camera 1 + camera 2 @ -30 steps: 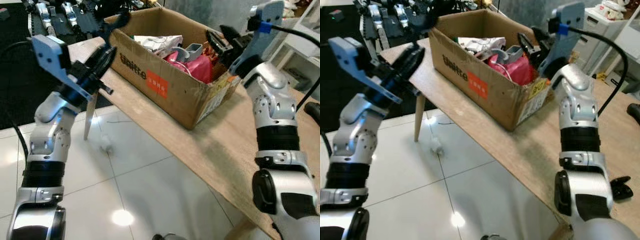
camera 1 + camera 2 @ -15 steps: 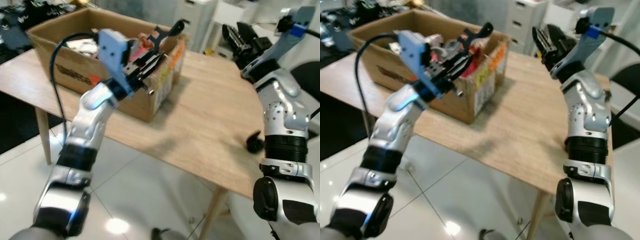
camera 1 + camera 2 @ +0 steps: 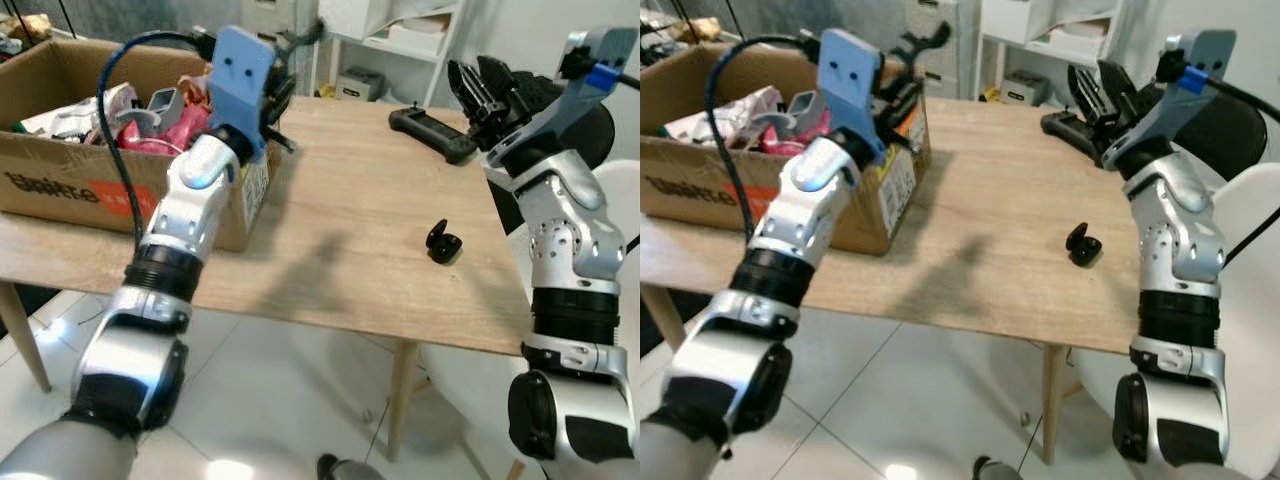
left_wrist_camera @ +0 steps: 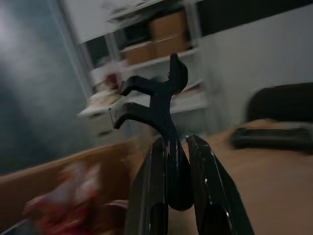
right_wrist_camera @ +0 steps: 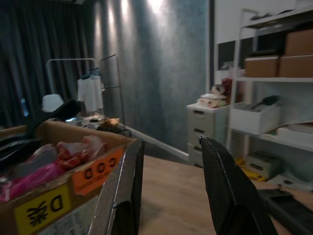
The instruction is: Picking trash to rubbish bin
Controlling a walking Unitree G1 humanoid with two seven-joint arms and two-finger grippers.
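On table, cardboard box (image 5: 54, 191) labelled "COD"; left pincer (image 4: 172, 161) grips black forked piece (image 4: 155, 98); right pincer (image 5: 171, 196) spread, empty.

Counts: 1 cardboard box (image 3: 60, 190) at left of frame, holding several pieces of trash (image 3: 150, 125), too jumbled to count. 1 wooden table (image 3: 350, 250). 1 black controller (image 3: 432, 132) upper right. 1 small black earbud case (image 3: 443, 243), open. 2 grippers: left gripper (image 4: 173, 161), right gripper (image 5: 168, 196).

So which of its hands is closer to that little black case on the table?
Right. The right hand hangs above the table just beyond the case; the left hand, holding a black hook, is over by the box.
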